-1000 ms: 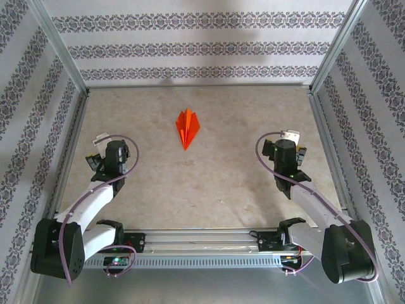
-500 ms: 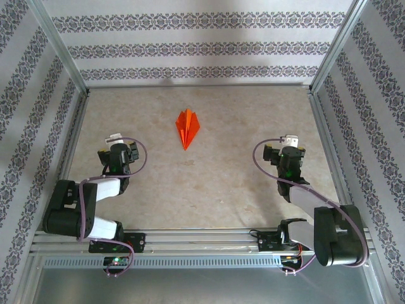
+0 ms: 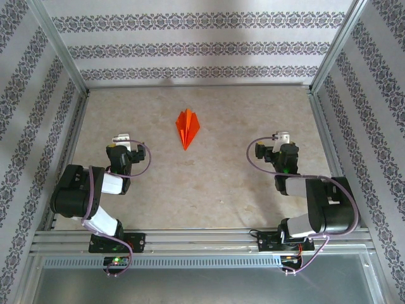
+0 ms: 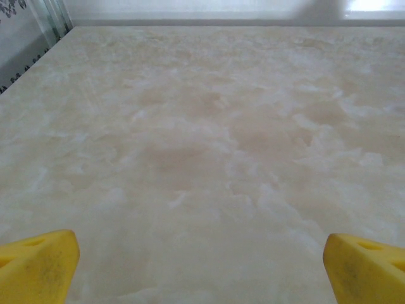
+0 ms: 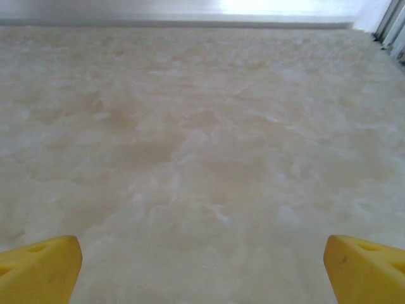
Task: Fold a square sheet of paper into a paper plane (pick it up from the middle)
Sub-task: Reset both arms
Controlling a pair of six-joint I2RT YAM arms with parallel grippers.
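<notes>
Both stand wide and empty: left end effector (image 3: 119,139) at nine o'clock, right end effector (image 3: 280,137) at three o'clock of the paper plane (image 3: 186,127); any careless sweep could crush its creases.

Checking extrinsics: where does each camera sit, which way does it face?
Top external: above, behind the bases, looking down at the table; left gripper, right gripper, paper plane in frame.
Left wrist: on its gripper, low, facing forward over the table; open yellow fingertips show.
Right wrist: likewise; open yellow fingertips.
Shared: both wrist views see marbled table, far wall.
</notes>
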